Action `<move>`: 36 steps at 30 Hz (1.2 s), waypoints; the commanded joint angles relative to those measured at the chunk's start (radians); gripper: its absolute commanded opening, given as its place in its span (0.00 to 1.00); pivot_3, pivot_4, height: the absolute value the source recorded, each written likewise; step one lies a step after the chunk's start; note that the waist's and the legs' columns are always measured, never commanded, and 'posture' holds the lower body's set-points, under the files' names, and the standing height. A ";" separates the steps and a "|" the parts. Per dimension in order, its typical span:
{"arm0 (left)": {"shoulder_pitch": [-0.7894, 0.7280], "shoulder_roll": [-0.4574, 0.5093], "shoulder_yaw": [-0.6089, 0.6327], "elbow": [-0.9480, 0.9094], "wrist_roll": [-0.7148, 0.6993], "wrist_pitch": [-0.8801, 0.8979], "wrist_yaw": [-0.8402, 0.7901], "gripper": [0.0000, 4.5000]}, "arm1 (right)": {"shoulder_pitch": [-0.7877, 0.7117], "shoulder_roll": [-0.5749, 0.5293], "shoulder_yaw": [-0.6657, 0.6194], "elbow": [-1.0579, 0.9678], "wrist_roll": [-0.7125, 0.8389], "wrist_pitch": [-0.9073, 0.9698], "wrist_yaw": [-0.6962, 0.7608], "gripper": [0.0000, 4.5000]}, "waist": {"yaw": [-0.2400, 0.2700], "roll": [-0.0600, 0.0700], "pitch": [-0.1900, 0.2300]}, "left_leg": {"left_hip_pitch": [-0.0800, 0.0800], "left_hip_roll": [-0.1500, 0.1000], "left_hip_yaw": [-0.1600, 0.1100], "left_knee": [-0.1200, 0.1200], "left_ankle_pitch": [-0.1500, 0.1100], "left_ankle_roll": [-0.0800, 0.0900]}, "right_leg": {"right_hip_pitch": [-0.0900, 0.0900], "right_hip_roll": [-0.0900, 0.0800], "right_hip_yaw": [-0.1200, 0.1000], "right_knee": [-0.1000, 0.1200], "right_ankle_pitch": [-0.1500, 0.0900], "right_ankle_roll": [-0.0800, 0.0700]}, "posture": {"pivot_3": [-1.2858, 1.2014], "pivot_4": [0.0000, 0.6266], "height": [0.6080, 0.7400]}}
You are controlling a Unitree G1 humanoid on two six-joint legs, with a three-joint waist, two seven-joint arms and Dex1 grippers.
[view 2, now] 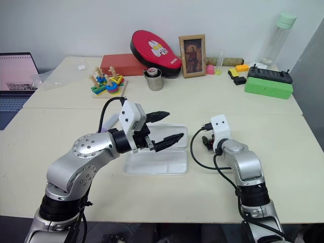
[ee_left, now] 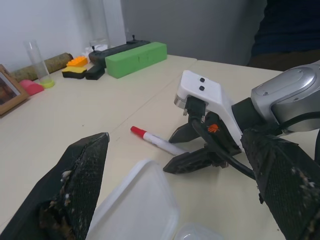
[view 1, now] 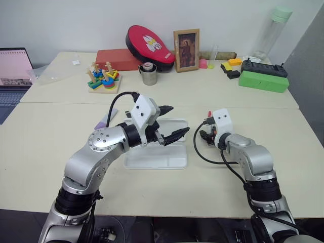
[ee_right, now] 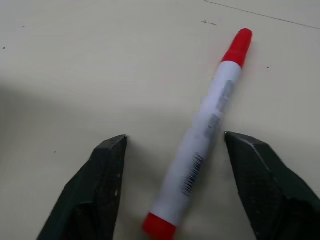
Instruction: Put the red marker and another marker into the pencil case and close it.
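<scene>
Straddling the red marker (ee_right: 206, 131), my right gripper (ee_right: 175, 190) has its two black fingers down at the table (view 1: 61, 147), one on either side of the barrel and neither touching it yet, so the jaws stand apart with the pen lying loose between them. That marker lies flat on the tabletop, just to the right of the pencil case (view 1: 158, 152), its red cap pointing away from me. My left gripper (view 1: 169, 123) hovers above the pencil case with its fingers spread wide and nothing between them, pointing across toward my right gripper. The case lies open and flat in front of me, its white tray showing under the left fingers. A lilac tip of another marker (view 1: 102, 122) peeks out on the table just beyond my left forearm. Farther back on the table stand a metal cup (view 1: 149, 74), a framed picture (view 1: 186, 50) and, off to the right, a green box (view 1: 263, 81).
</scene>
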 commanded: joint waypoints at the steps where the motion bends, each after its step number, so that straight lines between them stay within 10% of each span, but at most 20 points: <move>1: -0.016 -0.002 0.014 -0.017 0.011 -0.027 -0.001 1.00 | 0.014 -0.030 -0.014 0.031 -0.030 -0.005 -0.021 0.51 | 0.002 0.000 0.000 | 0.000 0.000 0.000 0.000 0.000 0.000 | 0.000 0.000 0.000 0.000 0.000 0.000 | 0.52 0.24 1.00; 10: -0.033 -0.018 0.021 0.010 0.024 -0.050 -0.002 1.00 | -0.018 -0.030 -0.052 0.057 -0.021 -0.036 -0.045 0.08 | 0.003 0.000 0.000 | 0.000 0.000 0.000 0.000 0.000 0.000 | 0.000 0.000 0.000 0.000 0.000 0.000 | 0.52 0.24 1.00; 16: -0.026 -0.019 0.072 0.007 -0.009 -0.040 0.000 1.00 | -0.130 -0.036 -0.155 0.033 0.065 -0.188 0.028 0.07 | -0.001 0.001 0.001 | 0.000 0.000 0.000 0.000 0.000 0.000 | -0.001 0.000 0.000 0.000 0.000 0.000 | 0.52 0.24 1.00; 26: 0.284 0.154 0.379 -0.186 -0.195 0.086 -0.036 1.00 | -0.175 -0.227 -0.011 -0.229 0.442 -0.272 0.690 0.07 | -0.036 0.002 0.001 | -0.001 0.000 0.001 -0.002 0.000 0.001 | -0.001 0.000 0.001 -0.002 0.000 0.000 | 0.52 0.24 1.00; 36: 0.726 0.224 0.534 -0.221 -0.092 -0.031 -0.094 1.00 | -0.276 -0.252 0.457 0.105 0.034 -0.617 0.811 0.07 | -0.026 0.001 0.001 | 0.002 0.000 0.001 0.000 0.000 0.000 | -0.001 0.000 0.001 -0.001 -0.002 -0.002 | 0.52 0.24 1.00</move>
